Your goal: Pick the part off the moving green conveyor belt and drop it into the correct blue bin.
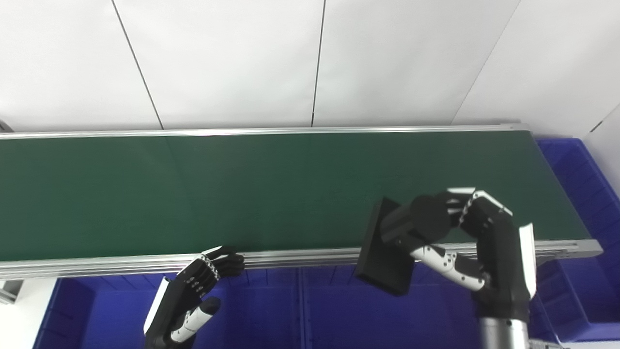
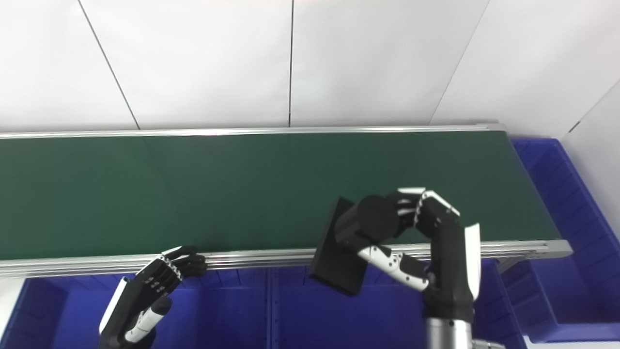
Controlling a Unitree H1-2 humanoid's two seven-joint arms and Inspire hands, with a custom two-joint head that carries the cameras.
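Note:
My right hand point(image 1: 465, 242) is shut on a black part point(image 1: 387, 252), a flat square plate with a round cylinder sticking out of it. It holds the part tilted in the air above the near rail of the green conveyor belt point(image 1: 242, 194) and over the blue bin point(image 1: 348, 310) in front. My left hand point(image 1: 193, 291) hangs open over the left front blue bin point(image 1: 116, 310), its fingertips near the belt's near rail. Nothing lies on the belt.
Another blue bin point(image 1: 581, 179) stands past the belt's right end. Aluminium rails point(image 1: 290, 259) run along both long sides of the belt. A white panelled wall point(image 1: 310, 58) rises behind it.

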